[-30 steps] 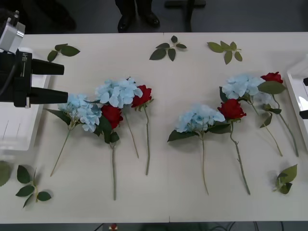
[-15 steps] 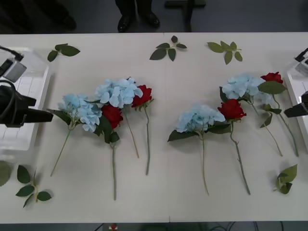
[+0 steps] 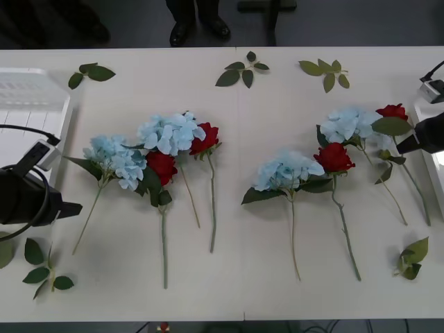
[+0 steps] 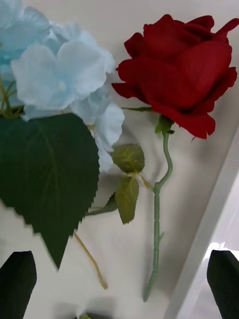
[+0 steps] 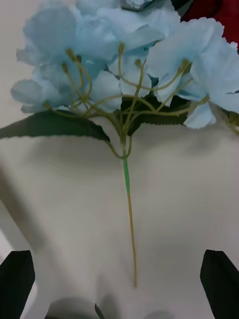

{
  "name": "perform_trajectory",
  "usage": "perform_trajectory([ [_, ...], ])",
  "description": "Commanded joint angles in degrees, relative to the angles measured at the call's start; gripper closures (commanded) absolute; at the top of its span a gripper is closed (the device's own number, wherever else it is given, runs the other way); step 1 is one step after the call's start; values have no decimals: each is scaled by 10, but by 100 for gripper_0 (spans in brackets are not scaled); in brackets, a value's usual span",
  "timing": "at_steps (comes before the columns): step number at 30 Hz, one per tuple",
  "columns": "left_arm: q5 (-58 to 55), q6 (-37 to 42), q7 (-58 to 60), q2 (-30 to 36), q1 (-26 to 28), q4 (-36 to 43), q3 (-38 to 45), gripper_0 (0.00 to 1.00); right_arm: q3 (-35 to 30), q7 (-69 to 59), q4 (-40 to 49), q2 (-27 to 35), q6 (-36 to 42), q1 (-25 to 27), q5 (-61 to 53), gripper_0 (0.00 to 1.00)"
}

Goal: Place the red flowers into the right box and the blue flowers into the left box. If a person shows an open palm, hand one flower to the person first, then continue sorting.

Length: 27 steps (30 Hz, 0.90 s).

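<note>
Several blue flowers and red flowers lie mixed on the white table. My left gripper (image 3: 71, 207) is open at the left, beside the stem (image 5: 130, 219) of the leftmost blue flower (image 3: 114, 158) (image 5: 119, 55). My right gripper (image 3: 402, 147) is open at the far right, over the stem (image 4: 157, 234) of the far-right red flower (image 3: 393, 111) (image 4: 179, 70), next to a blue flower (image 3: 350, 123) (image 4: 59, 70). The left box (image 3: 35, 104) lies at the left edge. The right box (image 3: 424, 114) shows its rim (image 4: 214, 234) at the right edge.
Loose green leaf sprigs lie at the far side (image 3: 243, 71) (image 3: 325, 71) (image 3: 90, 72), front left (image 3: 43, 267) and front right (image 3: 413, 258). A red flower (image 3: 161, 166) touches the leftmost blue one. A person's black shoes (image 3: 198, 28) stand beyond the table's far edge.
The left arm has come off the left box toward the front, down beside the leftmost blue flower's stem. The right arm has moved in from the right edge to the far-right red flower.
</note>
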<state>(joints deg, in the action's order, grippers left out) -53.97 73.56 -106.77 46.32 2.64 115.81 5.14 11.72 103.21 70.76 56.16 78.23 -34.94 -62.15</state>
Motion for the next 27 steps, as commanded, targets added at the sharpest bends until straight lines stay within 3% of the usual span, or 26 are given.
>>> perform_trajectory([
  [1,49,-12,20,-26,-56,-15,-30,3,1,1,-26,-17,-26,-29,21,0],
  [12,142,-82,2,-80,-84,-86,-87,3,24,2,-76,-41,-101,-30,82,0],
  [24,197,-101,-20,-136,-106,-141,-94,3,47,5,-109,-57,-112,-30,78,0],
  [26,211,-101,-22,-143,-112,-150,-94,8,47,5,-113,-62,-112,-30,80,0],
  [27,215,-101,-23,-148,-113,-153,-94,15,47,6,-117,-64,-113,-30,81,0],
])
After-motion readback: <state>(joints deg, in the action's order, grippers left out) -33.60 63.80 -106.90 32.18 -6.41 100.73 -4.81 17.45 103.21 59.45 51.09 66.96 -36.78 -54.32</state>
